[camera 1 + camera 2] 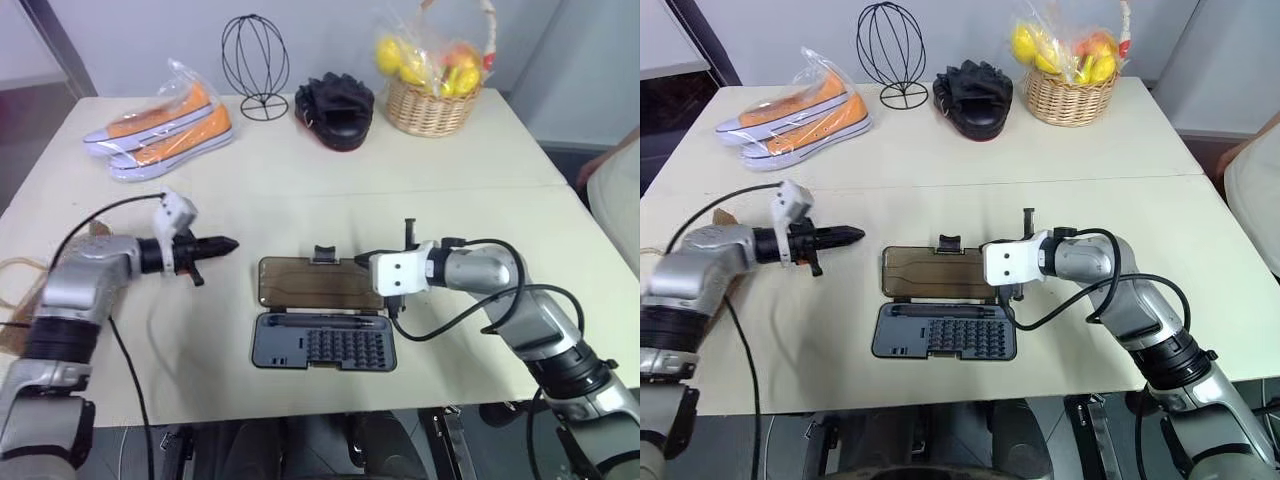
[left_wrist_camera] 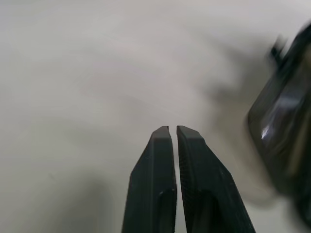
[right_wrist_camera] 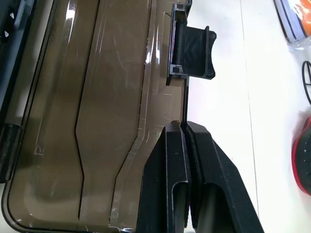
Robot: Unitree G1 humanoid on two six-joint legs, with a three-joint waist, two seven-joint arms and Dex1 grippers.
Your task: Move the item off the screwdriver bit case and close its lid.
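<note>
The screwdriver bit case (image 1: 323,343) lies open near the table's front edge, with rows of bits in its dark base. Its smoky-brown lid (image 1: 315,283) lies flat behind the base, and the black latch tab (image 3: 194,46) is on its far edge. My right gripper (image 3: 183,127) is shut, with its tips at the lid's far rim beside the tab. My left gripper (image 1: 228,243) is shut and empty, hovering left of the case and pointing at it. The item, a brown paper bag (image 1: 724,216), lies at the table's left edge, mostly hidden under my left arm, with its looped handles (image 1: 14,277) showing.
Along the back of the table are bagged orange shoes (image 1: 165,130), a black wire head form (image 1: 255,65), a black bundle of gloves (image 1: 335,108) and a basket of fruit (image 1: 432,95). A person's sleeve (image 1: 615,190) is at the right edge.
</note>
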